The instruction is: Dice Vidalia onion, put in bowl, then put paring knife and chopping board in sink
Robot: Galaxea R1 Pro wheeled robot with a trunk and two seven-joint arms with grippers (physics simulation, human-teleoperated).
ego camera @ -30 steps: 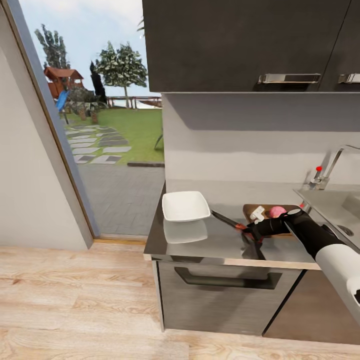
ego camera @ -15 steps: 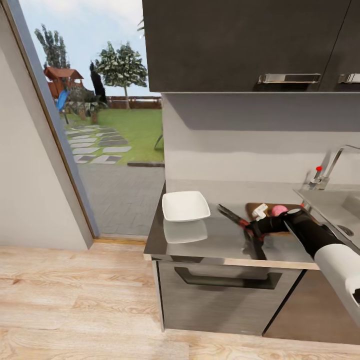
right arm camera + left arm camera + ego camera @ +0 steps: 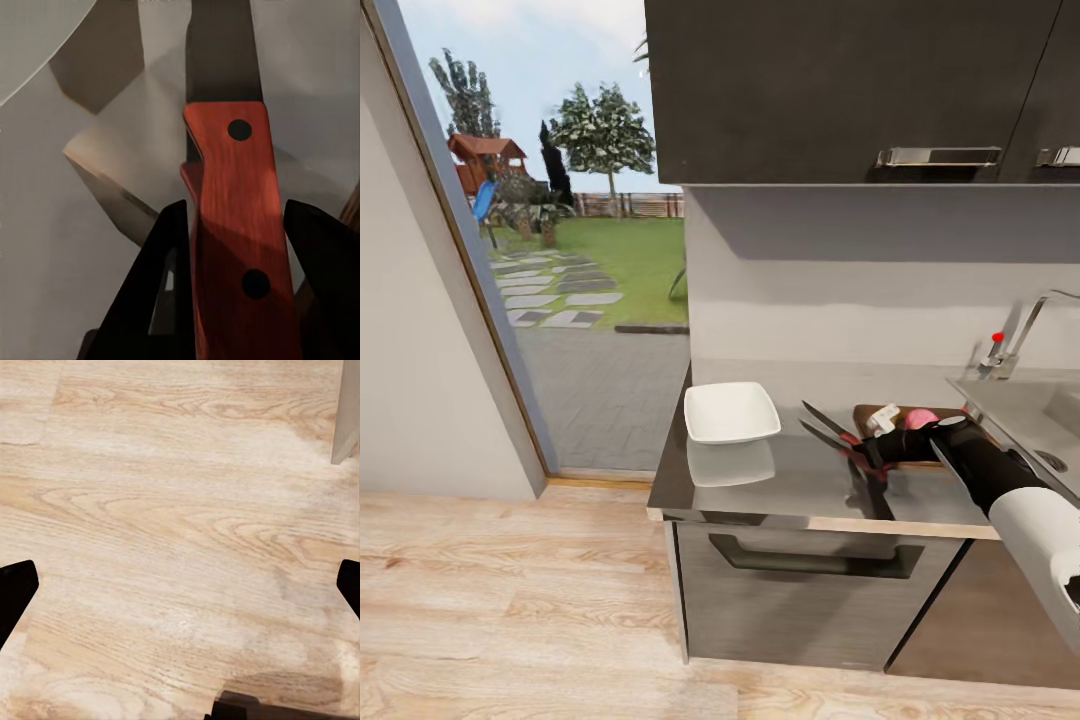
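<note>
right now the right gripper has its jaws clamped on the red handle of the paring knife, blade pointing away from the chopping board toward the bowl. vidalia onion sits on the board just behind the wrist, so the blade likely has to swing back over it. left gripper hangs with jaws apart over wood floor. grey tabletop is glossy, sink beyond the board, window wall past the bowl.
</note>
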